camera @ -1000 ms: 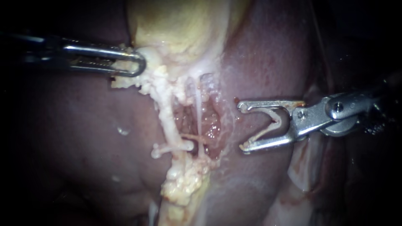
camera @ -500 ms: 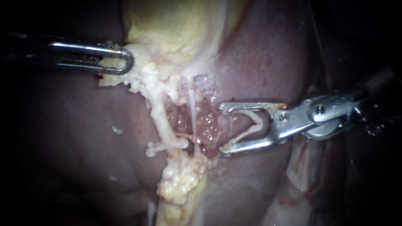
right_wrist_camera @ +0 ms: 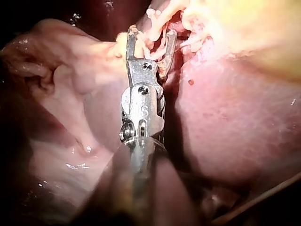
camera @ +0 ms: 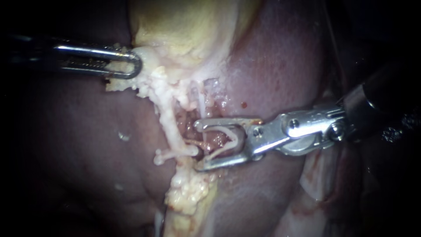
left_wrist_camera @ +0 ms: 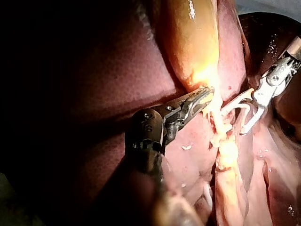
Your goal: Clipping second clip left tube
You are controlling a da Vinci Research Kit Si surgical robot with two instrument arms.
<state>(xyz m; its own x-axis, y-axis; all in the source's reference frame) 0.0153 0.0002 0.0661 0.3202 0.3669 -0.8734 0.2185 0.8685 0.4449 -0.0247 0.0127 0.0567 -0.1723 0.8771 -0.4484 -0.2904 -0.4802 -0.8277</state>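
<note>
My left tool (camera: 135, 66) is clenched on pale tissue (camera: 149, 83) below the gallbladder (camera: 184, 30). My right tool (camera: 199, 145) grasps an open clip (camera: 228, 140) in wide jaws, just beside the left tube (camera: 171, 127).

The pale, cord-like left tube (camera: 170, 125) runs down from the pale fatty tissue (camera: 117, 84) gripped by the left instrument (camera: 133, 65) and passes just ahead of the jaw tips of the right instrument (camera: 199, 145). A white bar-shaped clip (camera: 175, 154) with knobbed ends sits across it, one end reaching between those tips. A white V-shaped clip (camera: 236, 137) lies spread between the jaws, one leg along each.
</note>
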